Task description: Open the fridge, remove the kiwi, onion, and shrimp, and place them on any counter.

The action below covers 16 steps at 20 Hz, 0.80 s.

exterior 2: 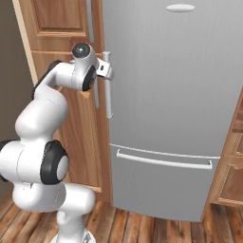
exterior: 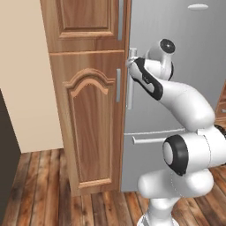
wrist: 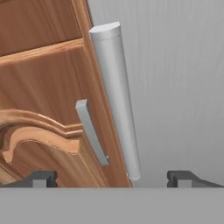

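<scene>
the gripper (wrist: 112, 178) is held wide open, nothing clasped, its two dark fingertips (wrist: 40, 178) standing to either side of the lower end of the fridge handle (wrist: 114, 96) in the hand view. in the base views the gripper (exterior: 131, 61) is seen at the top of that vertical grey bar, level with the hand; whether it touches the bar cannot be told. the fridge (exterior 2: 175, 95) is shut, its light-grey door flat and closed, with a horizontal drawer handle (exterior 2: 163, 160) lower down. just beside the fridge, on the handle side, a brown wooden cabinet (exterior: 88, 110) with an arched panel and a slim grey cabinet handle (wrist: 91, 131) is seen. a wooden plank floor (exterior: 48, 190) lies below.
</scene>
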Tool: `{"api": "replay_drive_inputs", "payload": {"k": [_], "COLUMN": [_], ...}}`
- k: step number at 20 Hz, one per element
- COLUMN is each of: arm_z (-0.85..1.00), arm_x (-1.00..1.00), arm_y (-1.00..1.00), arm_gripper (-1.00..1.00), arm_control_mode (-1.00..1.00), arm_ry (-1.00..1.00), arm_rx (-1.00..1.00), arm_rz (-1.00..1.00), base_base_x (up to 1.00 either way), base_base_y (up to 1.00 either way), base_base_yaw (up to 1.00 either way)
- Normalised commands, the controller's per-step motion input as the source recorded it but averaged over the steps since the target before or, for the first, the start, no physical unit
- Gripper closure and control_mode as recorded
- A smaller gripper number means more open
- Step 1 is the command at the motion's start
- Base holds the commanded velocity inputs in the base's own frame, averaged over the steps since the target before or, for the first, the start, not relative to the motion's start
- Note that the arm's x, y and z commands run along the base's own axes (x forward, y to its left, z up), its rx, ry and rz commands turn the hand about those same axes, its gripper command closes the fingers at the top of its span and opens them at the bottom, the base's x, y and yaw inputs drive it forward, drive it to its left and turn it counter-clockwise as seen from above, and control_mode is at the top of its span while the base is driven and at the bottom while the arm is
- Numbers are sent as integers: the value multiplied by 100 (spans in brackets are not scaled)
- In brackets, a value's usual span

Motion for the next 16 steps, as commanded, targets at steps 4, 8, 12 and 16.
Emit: {"api": "replay_drive_inputs", "payload": {"k": [4, 8, 12, 16], "arm_z": [0, 0, 0, -5], "arm_x": [56, 51, 47, 47], "arm_y": [0, -1, 0, 0], "arm_gripper": [-100, -100, -100, -100], "arm_control_mode": [-100, -100, -100, -100], "arm_ry": [0, 0, 0, 0], "arm_rx": [1, 1, 0, 1], "arm_rz": [0, 0, 0, 0], "base_base_x": [0, 0, 0, 0], "base_base_y": [0, 0, 0, 0], "base_base_yaw": [0, 0, 0, 0]}}
